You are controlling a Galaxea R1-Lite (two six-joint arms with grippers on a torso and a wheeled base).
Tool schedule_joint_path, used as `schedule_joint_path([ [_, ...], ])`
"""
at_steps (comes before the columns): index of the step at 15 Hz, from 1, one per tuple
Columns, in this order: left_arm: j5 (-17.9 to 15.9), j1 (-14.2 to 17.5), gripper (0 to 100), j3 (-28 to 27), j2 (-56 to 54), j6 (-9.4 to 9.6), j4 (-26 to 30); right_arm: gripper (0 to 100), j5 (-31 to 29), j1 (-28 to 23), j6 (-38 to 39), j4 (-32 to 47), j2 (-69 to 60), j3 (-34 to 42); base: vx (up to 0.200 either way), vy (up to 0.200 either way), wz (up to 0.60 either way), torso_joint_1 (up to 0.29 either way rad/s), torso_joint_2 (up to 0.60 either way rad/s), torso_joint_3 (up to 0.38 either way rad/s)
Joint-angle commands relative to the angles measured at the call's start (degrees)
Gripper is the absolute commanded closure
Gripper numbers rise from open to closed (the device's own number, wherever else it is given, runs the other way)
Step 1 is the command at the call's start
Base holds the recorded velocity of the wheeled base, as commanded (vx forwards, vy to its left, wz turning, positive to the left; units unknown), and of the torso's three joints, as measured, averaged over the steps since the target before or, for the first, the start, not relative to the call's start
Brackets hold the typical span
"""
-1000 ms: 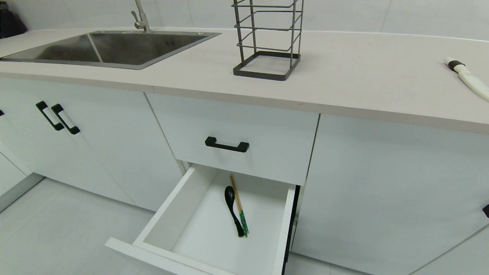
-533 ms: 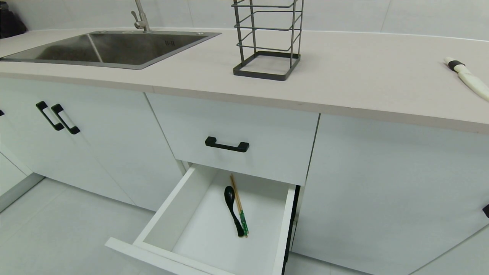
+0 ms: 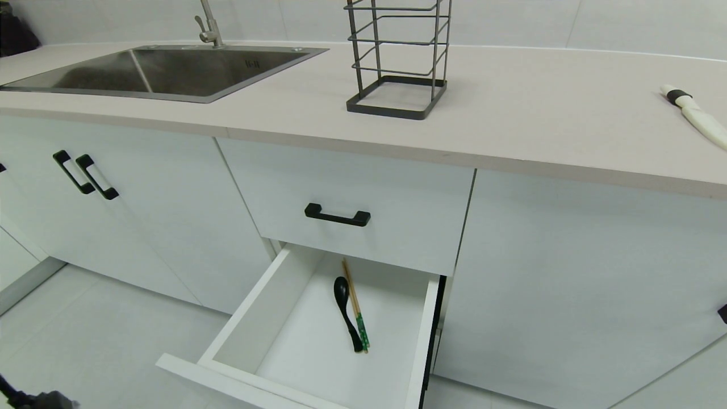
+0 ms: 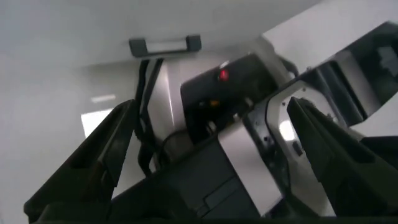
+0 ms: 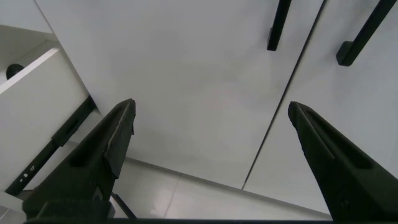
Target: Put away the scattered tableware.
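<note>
One spoon (image 3: 341, 287) and one pair of chopsticks (image 3: 362, 329) are located in the single open drawer (image 3: 255, 307). Both are laid lengthwise on the drawer floor, side by side and touching, with the spoon on the left and its bowl toward the cabinet. One white utensil (image 3: 698, 116) with a black band is laid on the counter (image 3: 539, 113) at its far right, well apart from the drawer.

Two grippers are shown. The right gripper (image 5: 211, 106) is spread wide and nothing is gripped. It is held in front of a white door (image 5: 205, 93), and the drawer's side wall (image 5: 37, 106) is seen just beside it. The spoon and chopsticks are not touched by it.

The left gripper (image 4: 211, 104) is likewise spread wide and nothing is gripped. One handle (image 4: 165, 43) is seen beyond it. A dark part, apparently of the left arm (image 3: 34, 400), is seen at the lower-left corner of the head view, over the floor and well apart from the spoon and chopsticks.

One closed upper drawer (image 3: 397, 187) with one black pull (image 3: 337, 216) is fitted directly above the open drawer. Two door pulls (image 3: 85, 176) are mounted side by side further left. On the counter, one wire rack (image 3: 386, 111) is placed upright above the drawers. One sink (image 3: 170, 68) with one faucet (image 3: 209, 28) is set to its left.
</note>
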State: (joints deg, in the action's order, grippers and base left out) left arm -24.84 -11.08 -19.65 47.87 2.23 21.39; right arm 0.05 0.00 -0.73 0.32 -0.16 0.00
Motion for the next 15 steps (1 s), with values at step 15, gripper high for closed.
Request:
schedule_joint_path([
  [15,12.3,-0.2,0,-4.2,36.9,11.83,-16.4,0,0.0,0.0,0.0,0.0,0.2,0.0,0.0,0.0,0.0,0.0,0.0,0.0],
])
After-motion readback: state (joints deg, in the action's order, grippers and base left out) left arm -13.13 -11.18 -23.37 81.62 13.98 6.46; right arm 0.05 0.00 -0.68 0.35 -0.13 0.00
